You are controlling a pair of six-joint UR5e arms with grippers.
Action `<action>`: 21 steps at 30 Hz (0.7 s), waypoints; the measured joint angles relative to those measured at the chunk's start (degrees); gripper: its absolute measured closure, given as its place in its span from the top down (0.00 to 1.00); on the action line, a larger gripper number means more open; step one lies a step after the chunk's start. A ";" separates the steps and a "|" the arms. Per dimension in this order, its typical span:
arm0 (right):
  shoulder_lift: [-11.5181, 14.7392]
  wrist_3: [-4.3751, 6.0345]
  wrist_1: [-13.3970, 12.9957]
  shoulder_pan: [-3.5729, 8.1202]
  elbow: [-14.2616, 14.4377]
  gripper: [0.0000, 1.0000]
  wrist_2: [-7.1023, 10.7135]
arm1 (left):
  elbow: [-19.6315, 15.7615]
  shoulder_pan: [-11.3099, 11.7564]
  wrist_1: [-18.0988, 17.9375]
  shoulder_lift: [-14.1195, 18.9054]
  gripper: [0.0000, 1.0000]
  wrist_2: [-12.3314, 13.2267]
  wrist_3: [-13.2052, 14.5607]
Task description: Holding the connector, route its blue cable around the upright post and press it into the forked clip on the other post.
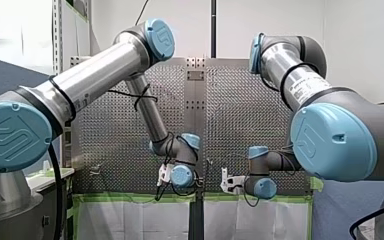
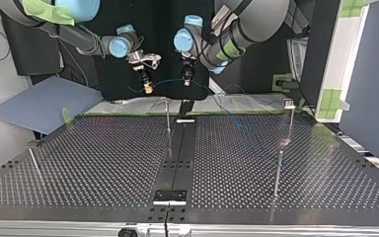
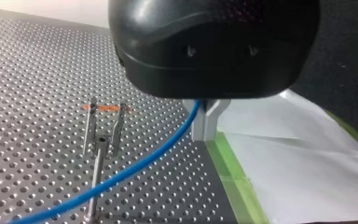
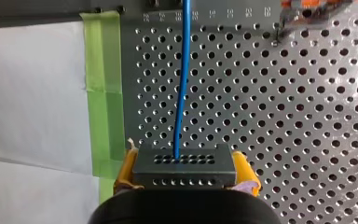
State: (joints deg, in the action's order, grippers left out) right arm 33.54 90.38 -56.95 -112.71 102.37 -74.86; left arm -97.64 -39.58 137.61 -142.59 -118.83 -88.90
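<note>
My right gripper (image 4: 185,173) is clamping its yellow pads (image 4: 127,169) on the sides of a dark grey rectangular connector (image 4: 184,163), whose face is showing rows of small round holes. A smooth blue cable (image 4: 182,93) is rising from that face and running ahead over the perforated metal table (image 4: 307,116). My left gripper (image 3: 207,123), under a glossy black rounded housing, is pinching the same cable between pale fingers closed into a narrow V. Beside it a thin metal post is carrying a forked clip (image 3: 104,125) with two slim prongs, and the cable is crossing the stem below them. Green tape (image 3: 230,172) is edging the table, with white sheeting (image 3: 303,158) lying beyond. In the top view a slim upright post (image 2: 168,123) is standing near both grippers.
</note>
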 joint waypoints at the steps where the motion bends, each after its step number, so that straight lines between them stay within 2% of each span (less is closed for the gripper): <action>1: 0.00 -0.05 0.26 0.10 -0.24 0.00 0.02 | 0.16 0.03 -0.04 -0.11 0.02 0.04 -0.14; 9: 0.00 -0.27 2.67 0.77 -2.43 0.00 0.05 | 1.85 0.64 0.75 -0.33 0.02 0.15 -0.63; 21: 0.00 -0.36 2.72 1.73 -3.51 0.00 0.30 | 2.33 1.97 0.75 -0.55 0.02 1.80 -1.76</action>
State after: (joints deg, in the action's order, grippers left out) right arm 33.54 90.02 -54.23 -110.98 98.86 -74.55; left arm -95.31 -37.61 138.36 -143.14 -117.03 -90.66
